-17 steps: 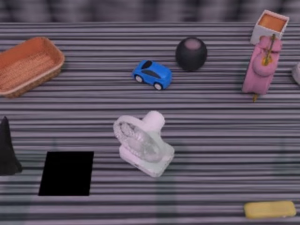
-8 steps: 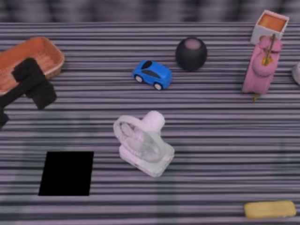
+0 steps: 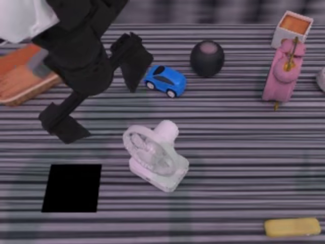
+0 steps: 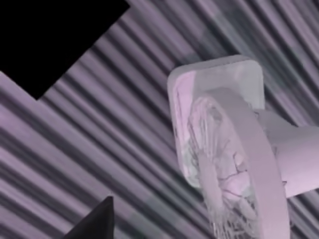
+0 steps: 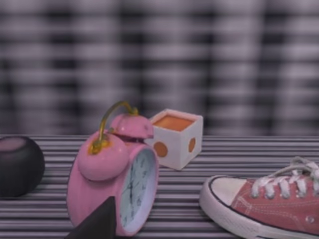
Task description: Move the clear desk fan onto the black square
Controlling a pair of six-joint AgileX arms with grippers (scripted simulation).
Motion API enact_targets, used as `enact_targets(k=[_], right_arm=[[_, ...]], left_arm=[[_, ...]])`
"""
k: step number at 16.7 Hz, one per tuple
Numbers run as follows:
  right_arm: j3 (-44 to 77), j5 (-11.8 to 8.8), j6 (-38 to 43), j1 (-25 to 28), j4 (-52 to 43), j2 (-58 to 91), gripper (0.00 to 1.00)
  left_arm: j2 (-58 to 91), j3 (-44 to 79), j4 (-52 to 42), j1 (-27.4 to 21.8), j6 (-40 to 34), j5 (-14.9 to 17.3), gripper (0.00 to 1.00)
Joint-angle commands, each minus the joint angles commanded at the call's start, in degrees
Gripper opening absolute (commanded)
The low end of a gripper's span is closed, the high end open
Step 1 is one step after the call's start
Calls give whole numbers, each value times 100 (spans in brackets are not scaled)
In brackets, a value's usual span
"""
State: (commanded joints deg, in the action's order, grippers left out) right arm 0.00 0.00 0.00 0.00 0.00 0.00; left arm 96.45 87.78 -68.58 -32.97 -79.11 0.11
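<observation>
No brand, label or writing can be read on anything here; the only markings are the numerals on the pink alarm clock [image 5: 112, 186], too small to make out. The clear desk fan [image 3: 154, 155] stands upright on the striped table [image 3: 238, 152], near its middle, on its pale rectangular base. Its round caged head faces the top view's lower left and its stubby motor points to the upper right, toward the black round speaker [image 3: 207, 58], so its long axis runs diagonally. The black square [image 3: 71, 187] lies flat to the left of the fan and a little nearer the front edge, apart from it. The left gripper [image 3: 99, 87] hangs above the table up and to the left of the fan, its two fingers spread wide and holding nothing, one fingertip [image 3: 133, 63] just beside the blue toy car [image 3: 165, 80]. The wicker basket [image 3: 20, 81] lies partly under that arm. The right gripper's fingers cannot be judged; its wrist view looks toward the clock, a white cube [image 5: 177, 137] and a red sneaker [image 5: 266, 201].
</observation>
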Motion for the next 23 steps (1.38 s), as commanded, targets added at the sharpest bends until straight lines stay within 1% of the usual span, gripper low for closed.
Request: enact_targets(k=[2, 4, 7, 13, 20, 23], right_arm=[[0, 0, 0, 0, 0, 0, 100], [0, 0, 0, 0, 0, 0, 100], [0, 0, 0, 0, 0, 0, 100], [0, 0, 0, 0, 0, 0, 100], [0, 0, 0, 0, 0, 0, 100], [0, 0, 0, 0, 0, 0, 100]], left_arm=[[802, 770, -547, -271, -678, 0, 100], [1389, 1366, -961, -480, -1191, -1, 100], [1834, 1872, -1299, -654, -1622, -2, 100], [1862, 1888, -1296, -646, -1656, -3, 100], [1874, 866, -273, -658, -1653, -2, 100], [1877, 792, -199, -660, -1655, -2, 100]])
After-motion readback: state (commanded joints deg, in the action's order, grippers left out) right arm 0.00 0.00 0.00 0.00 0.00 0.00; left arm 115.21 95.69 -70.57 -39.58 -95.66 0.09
